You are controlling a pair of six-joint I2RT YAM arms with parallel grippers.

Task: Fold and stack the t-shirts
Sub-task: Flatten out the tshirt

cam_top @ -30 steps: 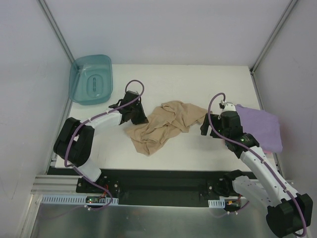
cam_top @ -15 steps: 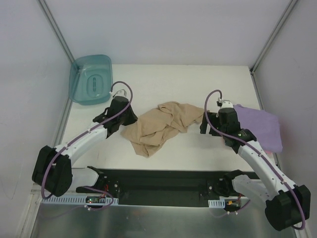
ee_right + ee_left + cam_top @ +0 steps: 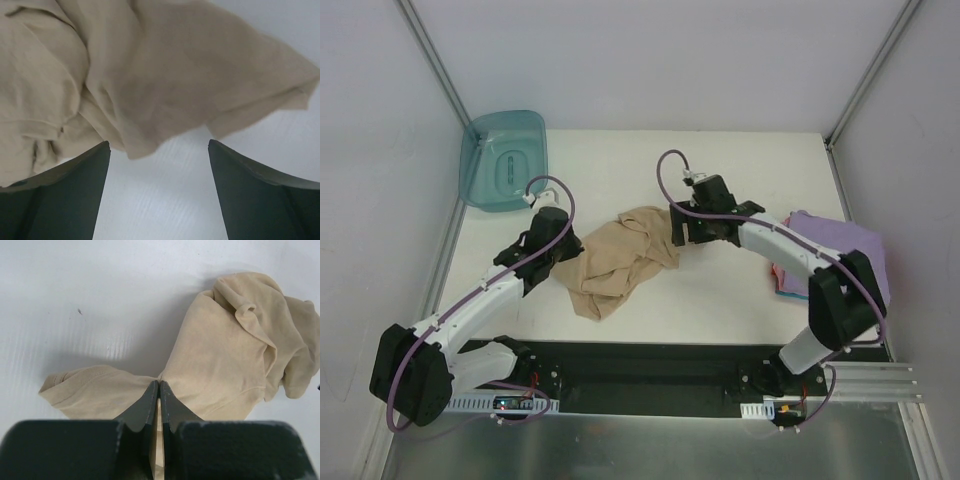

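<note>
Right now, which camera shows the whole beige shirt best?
The top view: the crumpled beige shirt lies whole on the table. The left wrist view shows most of it, pinched at one edge by the shut left gripper. The right wrist view shows only close folds beyond the open right gripper.

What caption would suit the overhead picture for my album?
Left jaws pinch a crumpled tan t-shirt, right jaws open at its opposite edge; folded lavender shirt lies at right.

Crumpled tan t-shirt (image 3: 225,355) on white table (image 3: 75,290), one fold pinched in the tightly closed left end effector (image 3: 158,386)
</note>
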